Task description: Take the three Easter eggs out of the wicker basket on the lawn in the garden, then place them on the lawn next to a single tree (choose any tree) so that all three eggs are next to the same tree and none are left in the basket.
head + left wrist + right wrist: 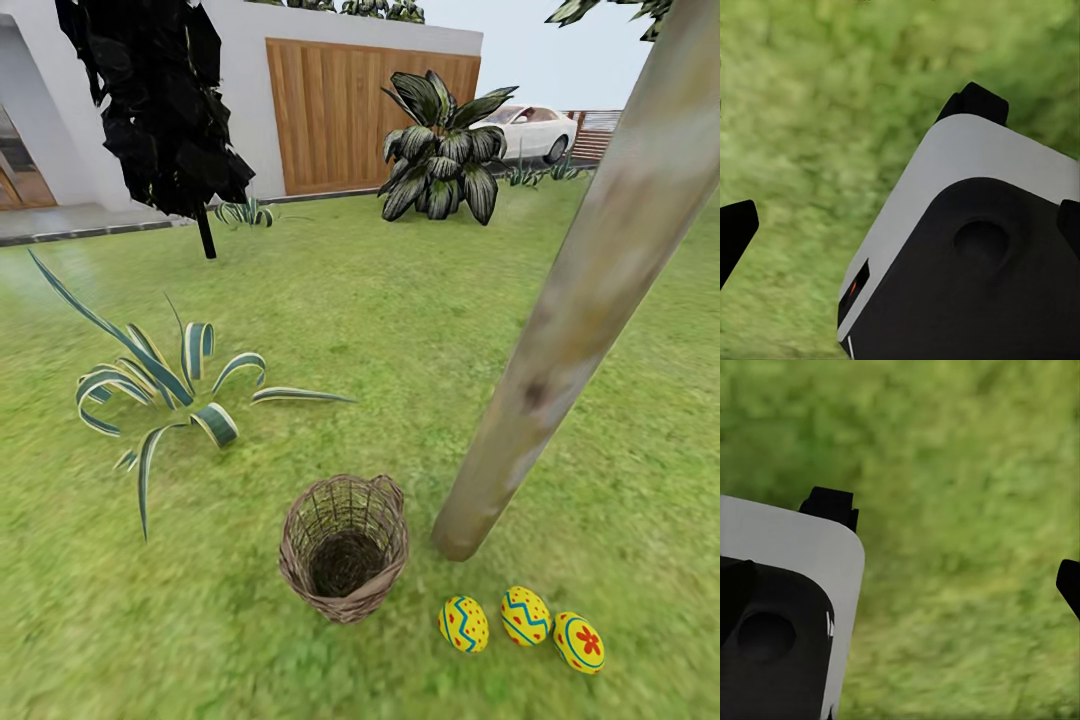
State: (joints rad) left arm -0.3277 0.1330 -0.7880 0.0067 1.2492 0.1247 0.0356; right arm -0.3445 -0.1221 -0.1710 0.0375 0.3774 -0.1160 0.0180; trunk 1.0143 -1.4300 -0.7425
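Three yellow Easter eggs with blue zigzags and red dots lie in a row on the lawn point(400, 320), just in front of the foot of the leaning pale tree trunk point(580, 300). The left egg point(464, 623) and middle egg point(525, 615) are close together, and the right egg point(579, 641) bears the red flower. The wicker basket point(300, 570) stands upright to their left, with nothing inside. My left gripper point(900, 229) hangs open over grass, one black fingertip point(735, 232) at the frame's edge. My right gripper point(900, 585) is open too, with a fingertip point(1069, 583) above grass.
A striped agave point(165, 390) spreads left of the basket. A black-leaved tree point(160, 110), a broad-leaved plant point(445, 155), a wooden gate point(340, 110) and a white car point(535, 128) stand far back. A white and black part of my body point(975, 255) point(772, 622) shows beside each gripper.
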